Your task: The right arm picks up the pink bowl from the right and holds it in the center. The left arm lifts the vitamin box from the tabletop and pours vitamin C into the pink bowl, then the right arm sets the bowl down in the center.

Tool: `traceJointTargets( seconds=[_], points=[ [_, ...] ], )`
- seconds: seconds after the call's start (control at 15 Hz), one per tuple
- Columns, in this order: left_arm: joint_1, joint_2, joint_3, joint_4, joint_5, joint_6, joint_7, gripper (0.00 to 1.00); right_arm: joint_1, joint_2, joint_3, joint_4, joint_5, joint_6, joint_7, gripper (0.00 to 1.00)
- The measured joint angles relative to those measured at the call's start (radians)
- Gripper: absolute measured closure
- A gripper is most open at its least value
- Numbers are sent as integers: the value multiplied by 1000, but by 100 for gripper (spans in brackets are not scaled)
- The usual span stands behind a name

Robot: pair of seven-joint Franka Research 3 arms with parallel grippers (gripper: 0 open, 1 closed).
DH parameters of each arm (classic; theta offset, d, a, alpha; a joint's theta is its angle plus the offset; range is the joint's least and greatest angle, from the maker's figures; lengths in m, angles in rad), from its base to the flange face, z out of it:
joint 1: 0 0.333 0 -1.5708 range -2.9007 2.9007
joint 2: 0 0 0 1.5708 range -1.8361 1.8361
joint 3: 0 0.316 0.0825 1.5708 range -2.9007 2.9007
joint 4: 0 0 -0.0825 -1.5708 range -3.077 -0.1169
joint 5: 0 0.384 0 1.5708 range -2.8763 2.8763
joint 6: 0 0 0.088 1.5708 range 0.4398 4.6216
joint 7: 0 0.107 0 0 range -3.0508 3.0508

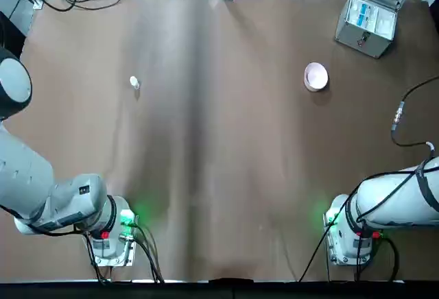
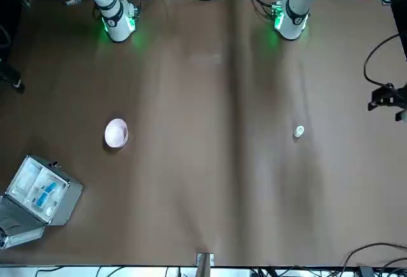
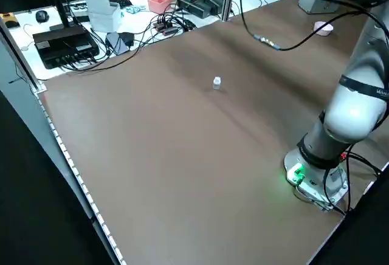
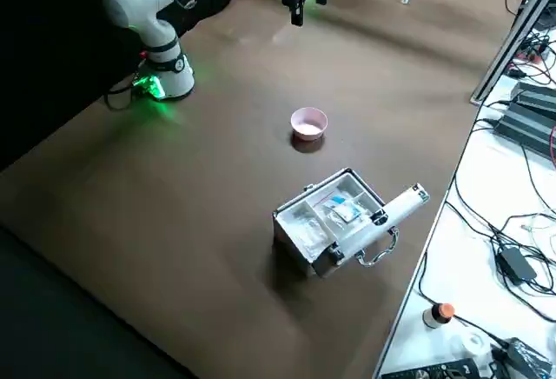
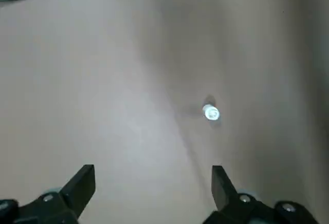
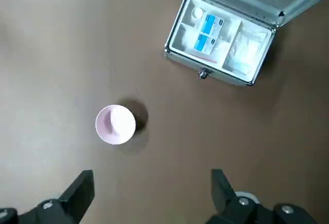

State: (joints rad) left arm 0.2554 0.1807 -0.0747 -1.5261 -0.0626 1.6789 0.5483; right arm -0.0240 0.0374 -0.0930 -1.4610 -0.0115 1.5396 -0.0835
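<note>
The pink bowl (image 1: pixel 315 77) stands upright on the brown tabletop at the right, with a pale inside (image 6: pixel 115 125). Far across on the left stands the vitamin box (image 1: pixel 134 82), a tiny white container (image 5: pixel 211 113). In the right wrist view my right gripper (image 6: pixel 151 185) hangs high over the table, open and holding nothing, with the bowl well beyond its fingertips. My left gripper (image 5: pixel 152 183) is likewise open and high, with the vitamin box far below it. Both arm bases sit at the near edge of the table.
An open grey hinged case (image 1: pixel 370 14) with blue-white contents stands at the back right corner, behind the bowl. A black cable (image 1: pixel 401 114) hangs from my right arm above the table's right edge. Cluttered desks with cables (image 3: pixel 91 22) border the table.
</note>
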Motion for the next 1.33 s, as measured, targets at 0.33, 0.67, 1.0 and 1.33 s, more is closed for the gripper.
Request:
traceJointTargets(
  seconds=[0.33,0.67,1.0,1.33],
  points=[
    [150,129,1,-3,-229,66,328,0,-3,15,-1,-29,18,-10,0,0],
    [286,282,2,7,-458,88,749,0,-1,109,0,-38,25,-27,0,0],
    [401,479,1,25,-647,89,1132,0,-4,214,-1,-66,49,-1,0,0],
    [430,596,-4,35,-799,-18,1558,0,7,243,4,-229,91,165,-1,2]
  ],
)
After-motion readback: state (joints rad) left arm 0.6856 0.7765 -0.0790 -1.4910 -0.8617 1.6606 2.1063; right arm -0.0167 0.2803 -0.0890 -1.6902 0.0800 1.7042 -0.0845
